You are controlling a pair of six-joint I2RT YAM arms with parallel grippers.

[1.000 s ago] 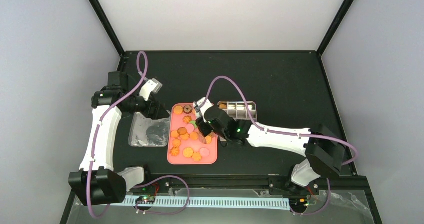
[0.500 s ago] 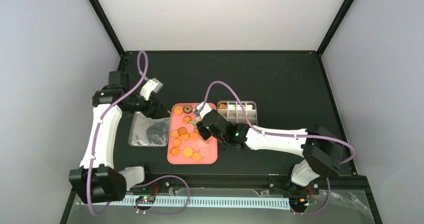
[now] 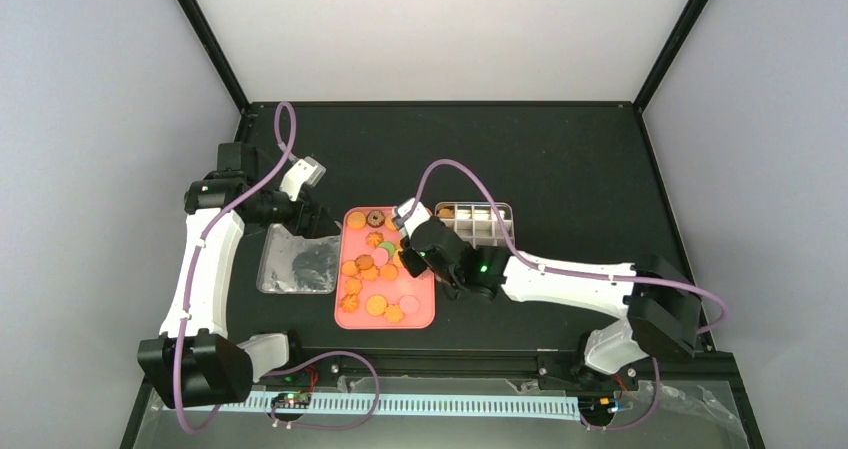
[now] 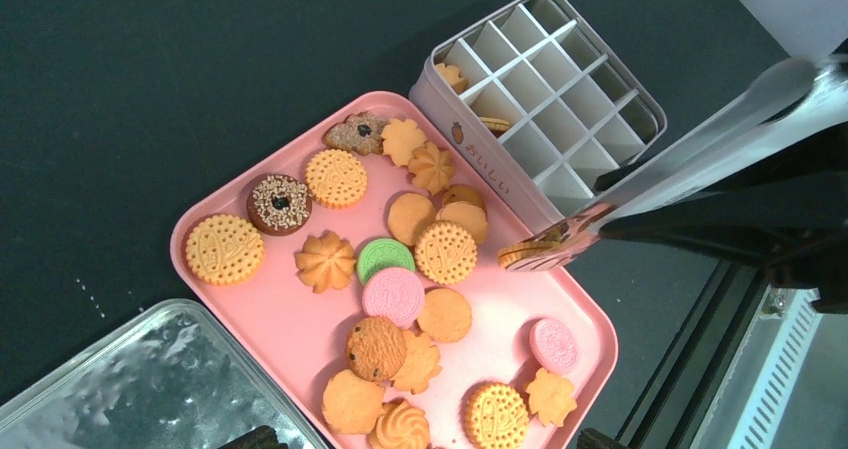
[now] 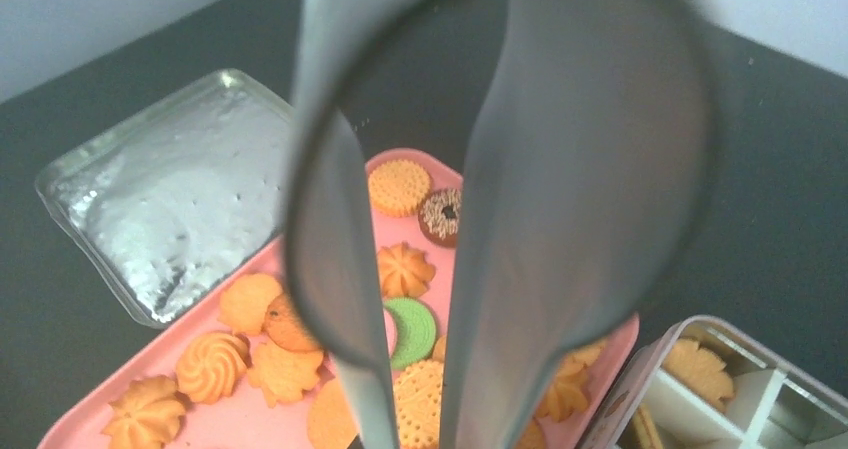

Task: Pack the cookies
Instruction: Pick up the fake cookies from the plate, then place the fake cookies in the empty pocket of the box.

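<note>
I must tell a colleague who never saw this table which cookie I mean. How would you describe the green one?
Find the pink tray between the shiny metal tray and the white gridded tin. Near its middle lies the green cookie, flat and round, beside a round pink cookie. It is the only green one; the rest are orange, pink or brown.

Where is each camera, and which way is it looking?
Top: above and behind the arms, looking down at the table; left arm and right arm both show.
Left wrist: left of the pink tray, tilted down toward tin; its dark fingertips peek in below.
Right wrist: above the tray, looking down along blurry tongs toward the cookies; no fingers show.
Shared: both wrist views show the green cookie.
</note>
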